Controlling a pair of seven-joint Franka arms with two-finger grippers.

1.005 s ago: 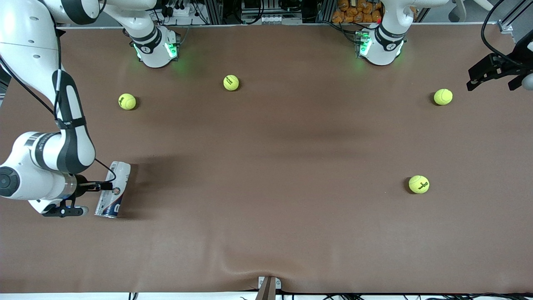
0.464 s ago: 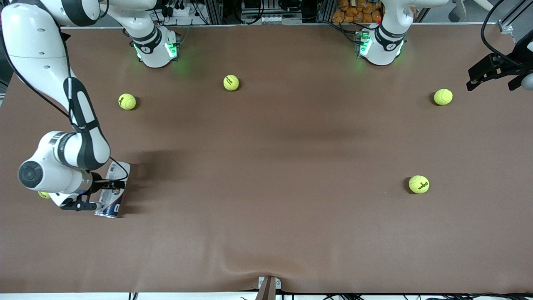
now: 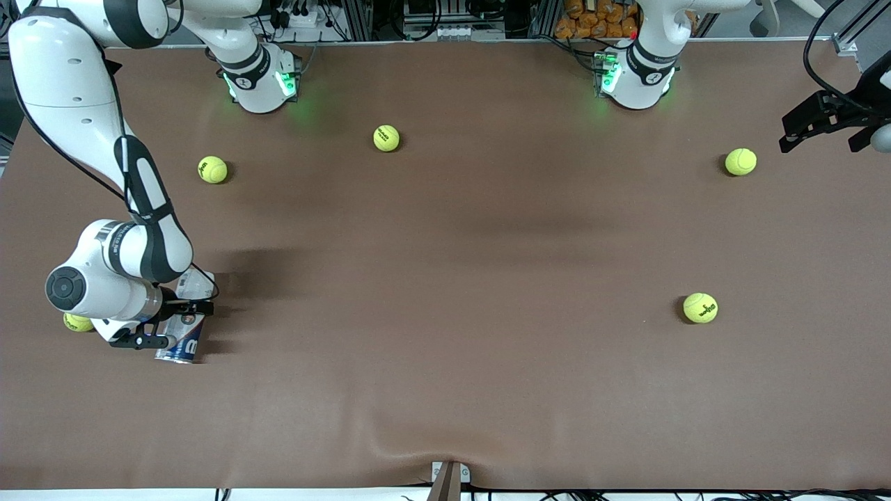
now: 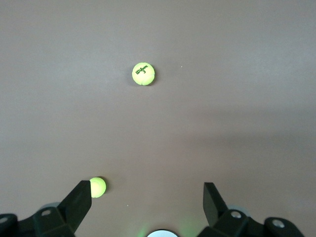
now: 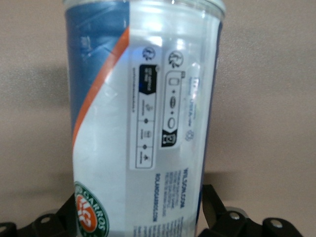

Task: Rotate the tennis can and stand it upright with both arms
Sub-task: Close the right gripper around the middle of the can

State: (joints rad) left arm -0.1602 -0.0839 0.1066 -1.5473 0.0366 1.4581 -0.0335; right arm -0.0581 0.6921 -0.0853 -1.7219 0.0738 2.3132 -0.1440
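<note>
One tennis can [image 3: 182, 327] lies on the table [image 3: 445, 362] at the right arm's end, silvery rim toward the front camera. The right hand [image 3: 166, 324] is down on it, fingers wide, one on each side of the tube [image 5: 143, 123], not squeezing. A tennis ball [image 3: 78, 322] peeks out beside that wrist. The left hand [image 3: 811, 125] waits over its own end, jaws spread, holding nothing, near another ball [image 3: 740, 161].

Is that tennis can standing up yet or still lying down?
Lying down: the tennis can rests lengthwise on the table, the open right gripper straddling it.
</note>
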